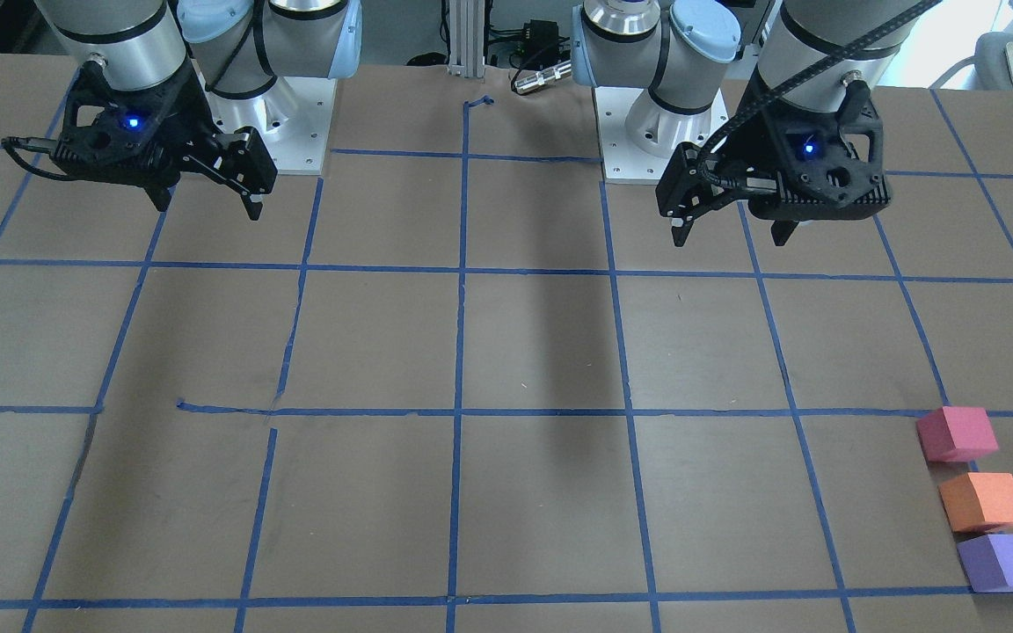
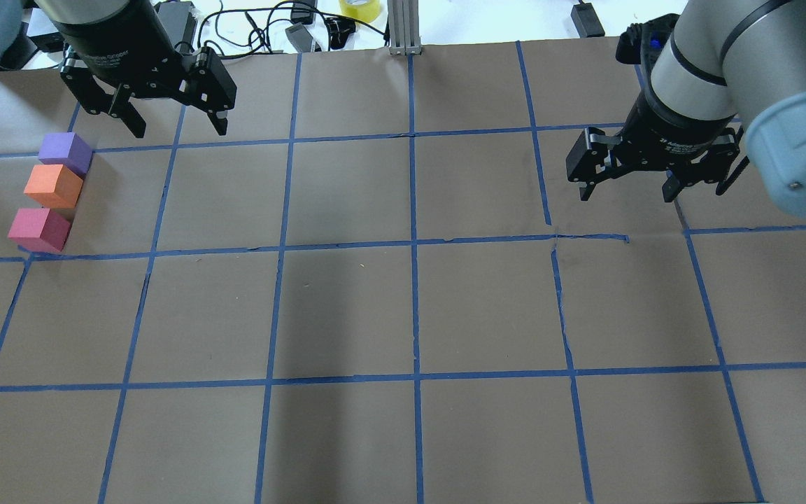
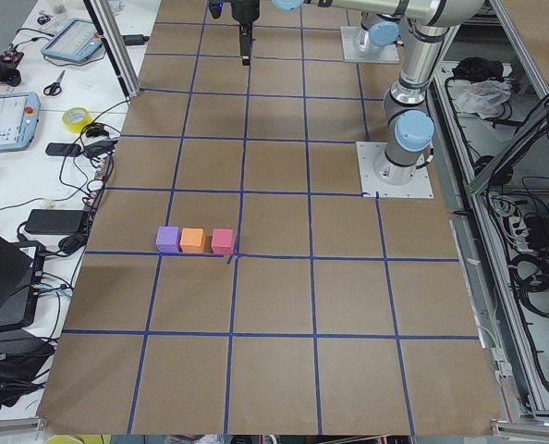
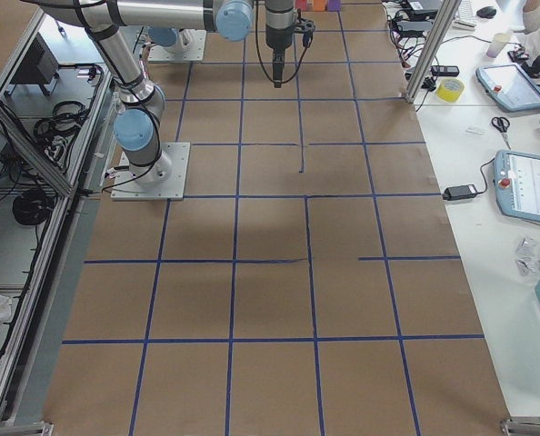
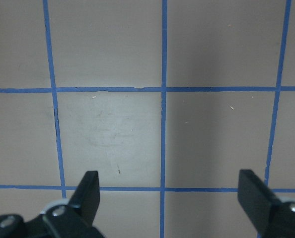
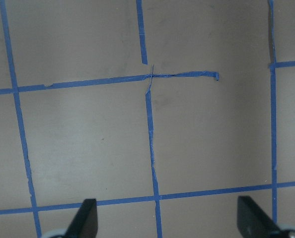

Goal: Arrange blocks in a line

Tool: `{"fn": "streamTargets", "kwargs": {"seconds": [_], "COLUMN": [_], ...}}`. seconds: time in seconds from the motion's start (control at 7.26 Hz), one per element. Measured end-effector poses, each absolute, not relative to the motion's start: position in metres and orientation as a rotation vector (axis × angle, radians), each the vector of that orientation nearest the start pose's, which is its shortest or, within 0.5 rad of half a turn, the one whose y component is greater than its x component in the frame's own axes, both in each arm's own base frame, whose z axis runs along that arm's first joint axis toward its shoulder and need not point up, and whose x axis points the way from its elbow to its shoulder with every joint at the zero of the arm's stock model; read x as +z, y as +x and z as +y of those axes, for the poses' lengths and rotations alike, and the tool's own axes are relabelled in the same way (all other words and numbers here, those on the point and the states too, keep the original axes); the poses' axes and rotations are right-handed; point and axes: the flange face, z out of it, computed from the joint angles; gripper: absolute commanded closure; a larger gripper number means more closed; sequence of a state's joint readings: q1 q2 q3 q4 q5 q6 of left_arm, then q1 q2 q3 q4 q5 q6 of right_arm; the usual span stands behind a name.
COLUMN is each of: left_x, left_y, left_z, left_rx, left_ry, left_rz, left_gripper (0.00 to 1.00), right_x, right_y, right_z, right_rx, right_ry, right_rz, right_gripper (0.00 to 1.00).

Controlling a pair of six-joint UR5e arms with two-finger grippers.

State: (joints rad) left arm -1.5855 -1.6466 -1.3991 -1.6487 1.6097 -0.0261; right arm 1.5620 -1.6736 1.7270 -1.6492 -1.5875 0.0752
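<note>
Three foam cubes stand in a line at the table's far left side. The purple block [image 2: 65, 152] is farthest from the robot, the orange block [image 2: 53, 185] is in the middle, the pink-red block [image 2: 39, 229] is nearest. They also show in the front view: pink-red [image 1: 956, 433], orange [image 1: 983, 501], purple [image 1: 1004, 563]. My left gripper [image 2: 178, 129] hangs open and empty above the table, right of the purple block. My right gripper [image 2: 628, 192] is open and empty over the right half. Neither wrist view shows a block.
The brown table [image 2: 403, 301] carries a grid of blue tape lines. Cables, a yellow tape roll [image 2: 359, 8] and power bricks lie beyond the far edge. An aluminium post [image 2: 400, 28] stands at the far middle. The arm bases [image 1: 665, 132] are bolted at the robot's side.
</note>
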Motion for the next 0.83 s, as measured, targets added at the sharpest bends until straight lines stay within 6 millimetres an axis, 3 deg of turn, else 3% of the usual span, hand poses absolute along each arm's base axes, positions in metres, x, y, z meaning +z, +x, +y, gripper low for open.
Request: {"fn": "streamTargets", "kwargs": {"seconds": [0.83], "left_x": [0.5314], "left_y": [-0.1378], "left_z": [-0.5158], "left_rx": [-0.044], "left_ry": [-0.016], "left_rz": [3.102], "left_gripper": [0.0], "right_x": [0.4669], "right_y": [0.1275], "right_z": [-0.4515], "right_rx": [-0.039], "right_ry": [0.131], "right_rz": [3.154], "right_gripper": [0.0]}}
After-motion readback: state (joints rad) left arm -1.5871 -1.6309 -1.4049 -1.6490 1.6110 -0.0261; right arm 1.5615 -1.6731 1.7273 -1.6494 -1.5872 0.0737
